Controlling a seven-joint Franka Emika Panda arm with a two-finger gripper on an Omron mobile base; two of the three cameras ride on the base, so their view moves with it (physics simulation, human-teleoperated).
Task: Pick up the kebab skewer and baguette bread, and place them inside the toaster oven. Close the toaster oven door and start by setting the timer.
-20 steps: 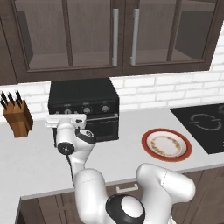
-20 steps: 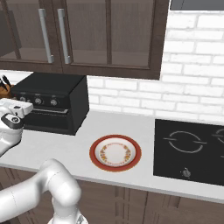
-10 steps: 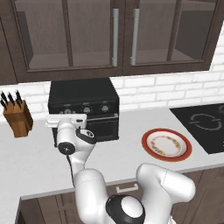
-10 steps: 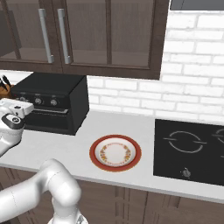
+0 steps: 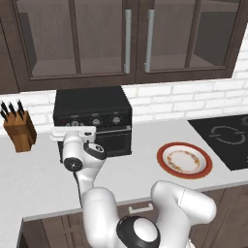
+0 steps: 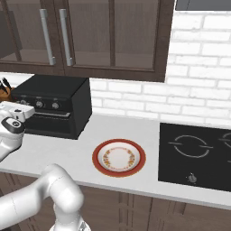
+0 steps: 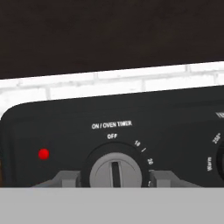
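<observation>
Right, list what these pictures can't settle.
- Food inside the toaster oven: base views, dark toaster oven door glass and the arm hide it.
- Claw contact with the timer knob: hand view, bottom edge cuts it off.
- Right-hand dial: hand view, cut by the edge.

Base views flank the toaster oven (image 5: 92, 121); hand view faces it closely.

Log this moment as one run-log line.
stage: timer setting | end effector: fingers either side of grey round timer knob, pointer at OFF | black boxy toaster oven: door shut | red lamp: lit
</observation>
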